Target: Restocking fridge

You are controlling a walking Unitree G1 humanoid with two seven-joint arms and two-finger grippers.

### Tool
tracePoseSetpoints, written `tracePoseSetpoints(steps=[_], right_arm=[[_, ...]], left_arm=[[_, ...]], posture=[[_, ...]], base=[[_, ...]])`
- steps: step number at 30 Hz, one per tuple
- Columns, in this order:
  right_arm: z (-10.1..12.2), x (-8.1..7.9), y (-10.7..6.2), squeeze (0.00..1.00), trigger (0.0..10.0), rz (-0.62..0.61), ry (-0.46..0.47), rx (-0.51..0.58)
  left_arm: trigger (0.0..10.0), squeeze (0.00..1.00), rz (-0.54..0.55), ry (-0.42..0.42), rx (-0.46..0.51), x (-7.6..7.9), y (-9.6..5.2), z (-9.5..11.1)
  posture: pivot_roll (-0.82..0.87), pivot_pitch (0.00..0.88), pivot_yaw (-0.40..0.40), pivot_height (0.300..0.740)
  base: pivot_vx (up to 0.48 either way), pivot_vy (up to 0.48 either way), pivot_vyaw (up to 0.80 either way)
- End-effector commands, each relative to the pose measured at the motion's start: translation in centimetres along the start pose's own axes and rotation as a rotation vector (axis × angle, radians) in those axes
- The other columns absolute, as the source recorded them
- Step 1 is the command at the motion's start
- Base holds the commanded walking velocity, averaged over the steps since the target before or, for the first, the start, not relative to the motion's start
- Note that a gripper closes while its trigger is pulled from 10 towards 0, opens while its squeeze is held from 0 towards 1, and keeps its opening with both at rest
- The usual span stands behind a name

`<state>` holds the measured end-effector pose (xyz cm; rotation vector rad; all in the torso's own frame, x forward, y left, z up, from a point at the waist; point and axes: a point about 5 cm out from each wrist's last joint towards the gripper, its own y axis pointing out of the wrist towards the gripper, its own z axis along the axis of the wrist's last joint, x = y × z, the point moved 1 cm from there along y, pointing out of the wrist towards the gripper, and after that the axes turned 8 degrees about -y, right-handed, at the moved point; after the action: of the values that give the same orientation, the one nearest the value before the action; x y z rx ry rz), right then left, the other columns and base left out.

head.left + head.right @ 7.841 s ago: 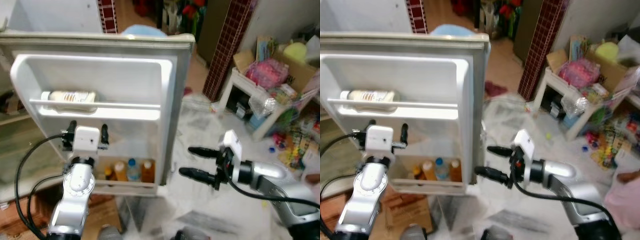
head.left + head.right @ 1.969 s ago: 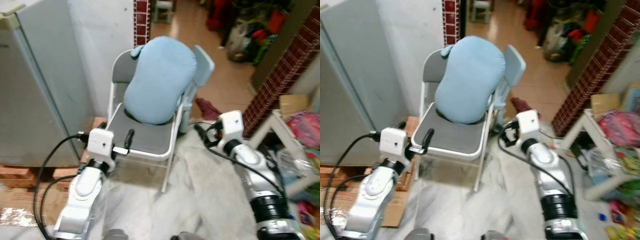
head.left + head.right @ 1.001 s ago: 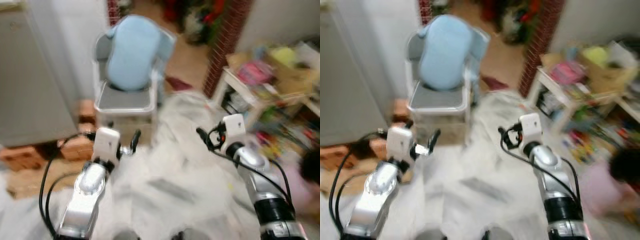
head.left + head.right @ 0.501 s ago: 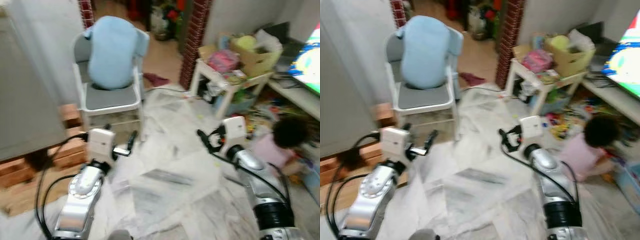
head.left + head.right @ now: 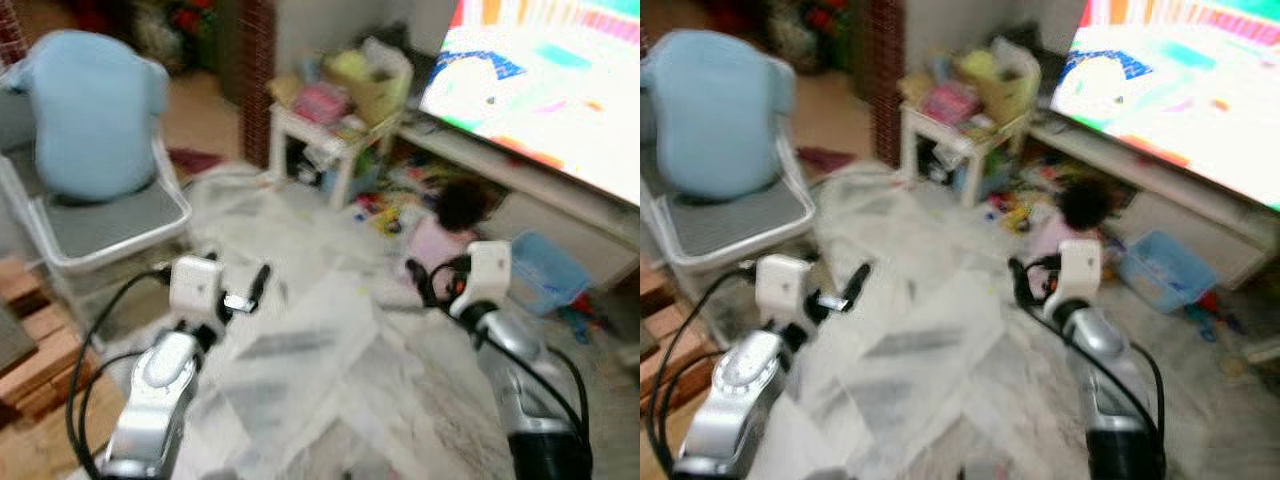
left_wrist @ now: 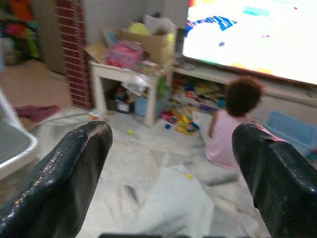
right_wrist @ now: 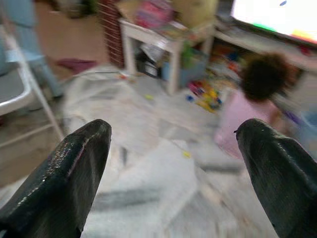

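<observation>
Swinging away from the fridge seen earlier with its door open, the head camera now faces a cluttered room, so the whole scene has shifted with the robot's turn rather than through any movement of the objects. Both arms are raised in front of the body: the left claw [image 5: 240, 290] and the right claw [image 5: 425, 283] each hold nothing, and the wrist views show each pair of black fingers [image 6: 74, 163] spread wide apart with only floor between them. A folding chair [image 5: 120, 215] carrying a blue cushion [image 5: 85, 110] stands to the robot's left. Ahead sits a small person in pink [image 5: 440, 235] on the floor, just beyond the right claw, near a white side tabletop [image 5: 310, 130] piled with toys and a bright screen [image 5: 540, 70]. No fridge and no clear item to restock can be made out here; anything worth fetching probably lies ahead and to the right, nearer the right arm. With the person close by, the approach needs care.
</observation>
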<state>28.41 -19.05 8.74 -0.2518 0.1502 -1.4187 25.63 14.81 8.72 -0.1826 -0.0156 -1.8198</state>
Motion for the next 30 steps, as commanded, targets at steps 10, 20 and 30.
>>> tracePoseSetpoints(steps=[10, 20, 30], right_arm=[[0.0, 0.8, -2.9, 0.00, 10.0, -0.116, 0.069, 0.037], [-0.4, 0.7, -4.0, 0.00, 10.0, -0.161, 0.105, 0.053], [-0.8, 0.5, -4.3, 0.00, 10.0, -0.164, 0.098, 0.053]], left_arm=[[10.0, 0.00, 0.057, 0.012, -0.021, -0.7, -1.6, -0.4], [10.0, 0.00, 0.083, 0.035, -0.028, -1.1, -2.6, -0.5], [10.0, 0.00, 0.128, 0.068, -0.031, -1.9, -2.7, -0.5]], posture=[[-0.01, 0.000, -0.059, 0.740], [-0.01, 0.000, -0.035, 0.740], [0.00, 0.000, -0.034, 0.740]], base=[[0.000, 0.336, -0.80], [0.000, 0.240, -0.40], [0.000, 0.000, 0.00]])
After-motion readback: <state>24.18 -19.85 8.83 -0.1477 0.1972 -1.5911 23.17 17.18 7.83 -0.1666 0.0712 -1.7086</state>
